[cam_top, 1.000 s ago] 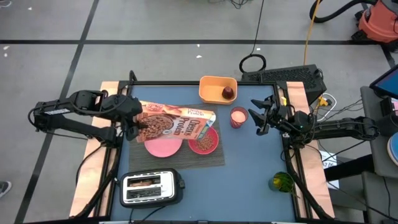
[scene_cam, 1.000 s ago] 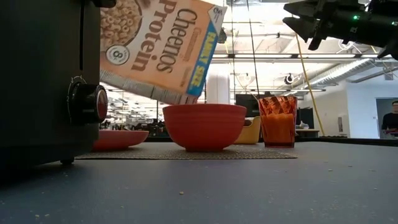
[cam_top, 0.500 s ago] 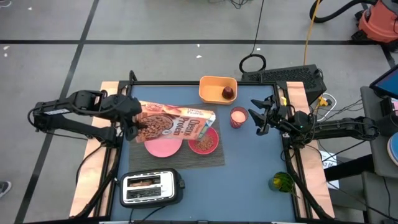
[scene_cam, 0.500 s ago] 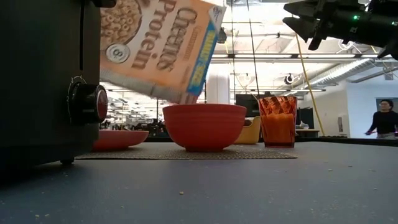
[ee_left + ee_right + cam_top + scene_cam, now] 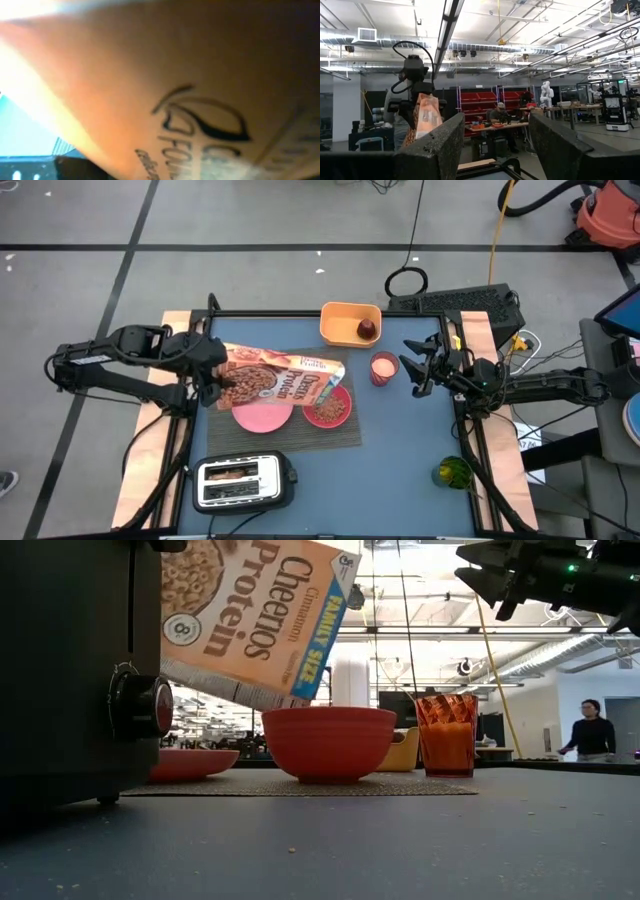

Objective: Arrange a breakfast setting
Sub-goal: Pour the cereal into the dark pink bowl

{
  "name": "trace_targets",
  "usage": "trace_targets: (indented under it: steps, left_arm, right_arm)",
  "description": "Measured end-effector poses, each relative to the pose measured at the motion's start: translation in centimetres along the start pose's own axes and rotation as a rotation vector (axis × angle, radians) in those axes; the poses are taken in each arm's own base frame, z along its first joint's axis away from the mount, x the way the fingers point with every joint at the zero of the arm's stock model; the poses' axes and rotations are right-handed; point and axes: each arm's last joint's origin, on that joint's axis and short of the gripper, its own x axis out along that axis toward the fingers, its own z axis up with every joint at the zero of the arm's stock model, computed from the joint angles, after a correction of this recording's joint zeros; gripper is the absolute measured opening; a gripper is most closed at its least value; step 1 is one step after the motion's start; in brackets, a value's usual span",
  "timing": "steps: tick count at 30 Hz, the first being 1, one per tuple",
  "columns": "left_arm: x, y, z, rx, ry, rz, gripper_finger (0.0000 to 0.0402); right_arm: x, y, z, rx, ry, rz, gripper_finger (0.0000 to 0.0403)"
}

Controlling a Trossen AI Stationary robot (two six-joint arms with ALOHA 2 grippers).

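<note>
On the dark blue table [image 5: 400,470], an orange cardboard cereal box [image 5: 285,378], gripped in the left fingers [image 5: 212,383], is being tipped over the part-filled pink bowl [image 5: 328,408] beyond them; the right fingers [image 5: 415,365] are being held open; toast and fruit are judged unplaced.

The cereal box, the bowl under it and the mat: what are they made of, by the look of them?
The cereal box, held tilted by the left gripper, looks like printed cardboard: flat panels, sharp folded edges. The pink bowl seems matte plastic or glazed ceramic; its smooth, even surface leaves that open. The grey placemat looks woven, with a fine ribbed texture, fibre or vinyl.
</note>
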Motion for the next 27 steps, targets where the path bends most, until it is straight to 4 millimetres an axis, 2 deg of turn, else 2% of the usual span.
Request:
trace_targets:
  steps: [27]
  left_arm:
    - [-0.02,-0.05,0.11,0.001,-0.009,-0.021,0.0243]
  right_arm:
    - [0.0,0.0,0.0,0.0,0.0,0.0,0.0215]
